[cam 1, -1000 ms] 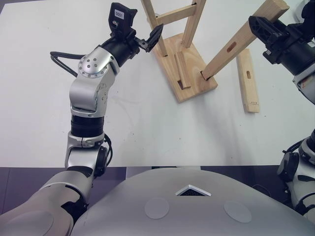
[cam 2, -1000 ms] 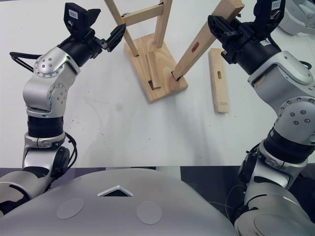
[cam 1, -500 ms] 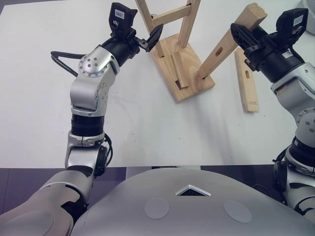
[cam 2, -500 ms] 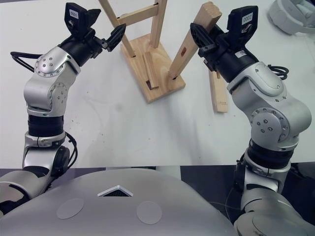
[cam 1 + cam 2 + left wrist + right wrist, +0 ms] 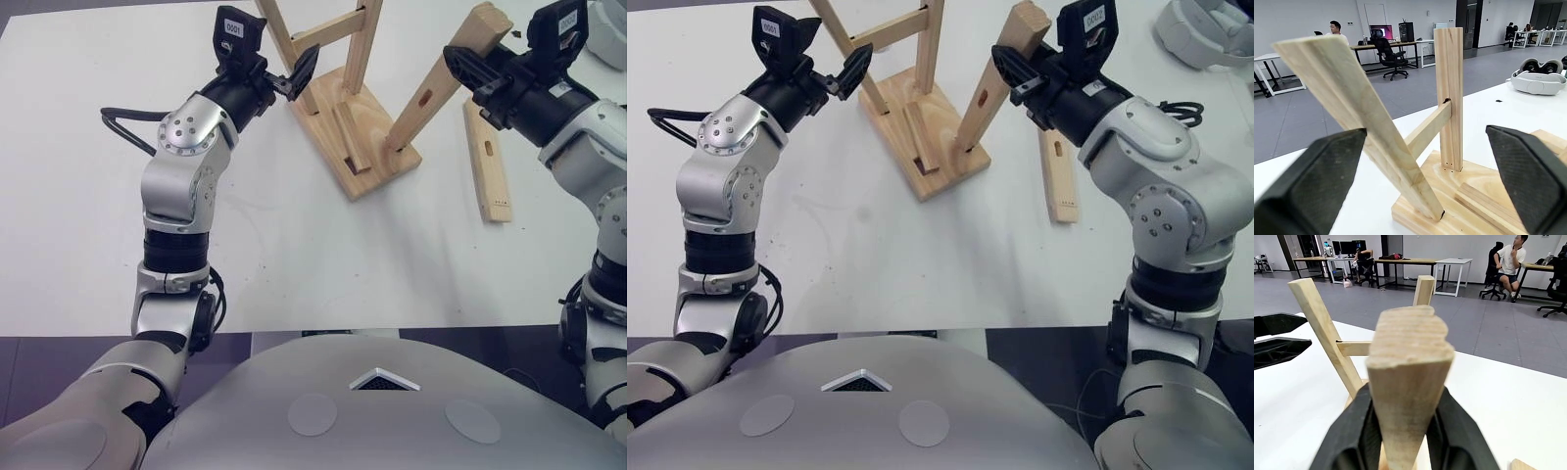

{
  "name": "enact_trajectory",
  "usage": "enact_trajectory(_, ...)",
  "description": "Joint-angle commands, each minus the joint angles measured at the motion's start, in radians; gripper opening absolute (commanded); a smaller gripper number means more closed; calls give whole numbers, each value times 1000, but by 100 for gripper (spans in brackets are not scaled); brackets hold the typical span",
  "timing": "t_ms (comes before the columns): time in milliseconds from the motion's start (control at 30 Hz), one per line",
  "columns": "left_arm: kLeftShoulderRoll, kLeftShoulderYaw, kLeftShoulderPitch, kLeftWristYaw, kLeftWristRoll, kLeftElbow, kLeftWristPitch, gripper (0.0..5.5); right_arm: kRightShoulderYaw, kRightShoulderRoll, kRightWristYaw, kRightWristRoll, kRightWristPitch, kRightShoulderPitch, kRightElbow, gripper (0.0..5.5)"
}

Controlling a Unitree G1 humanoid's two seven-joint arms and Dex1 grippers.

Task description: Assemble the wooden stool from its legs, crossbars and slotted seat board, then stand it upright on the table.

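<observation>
Right gripper [image 5: 468, 70] grasps a tilted leg [image 5: 421, 103], its lower end in the seat board [image 5: 370, 168] at far centre of the surface [image 5: 294, 264]. Left gripper [image 5: 279, 49], released, is just short of the left standing leg [image 5: 1376, 142].

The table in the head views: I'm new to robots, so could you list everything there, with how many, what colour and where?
table: one, white, under everything
seat board: one, light wood, flat at the far middle
standing legs: two, light wood, upright in the board
crossbar: one, light wood, joining those two legs
slanted leg: one, light wood, foot at the board's right edge
loose leg: one, light wood, flat, right of the board
headset: one, white, far right corner
cable: one, black, beside the left arm
left tool: one, black, open near a standing leg
right tool: one, black, shut on the slanted leg
</observation>
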Motion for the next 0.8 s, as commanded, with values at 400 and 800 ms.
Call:
enact_trajectory(400,-71,0,71,116,54,-63,-57,449,391,-54,344,-150,205,-257,327,107)
enact_trajectory(800,-96,-21,98,148,57,-78,-69,449,556,29,422,-235,210,-254,389,111)
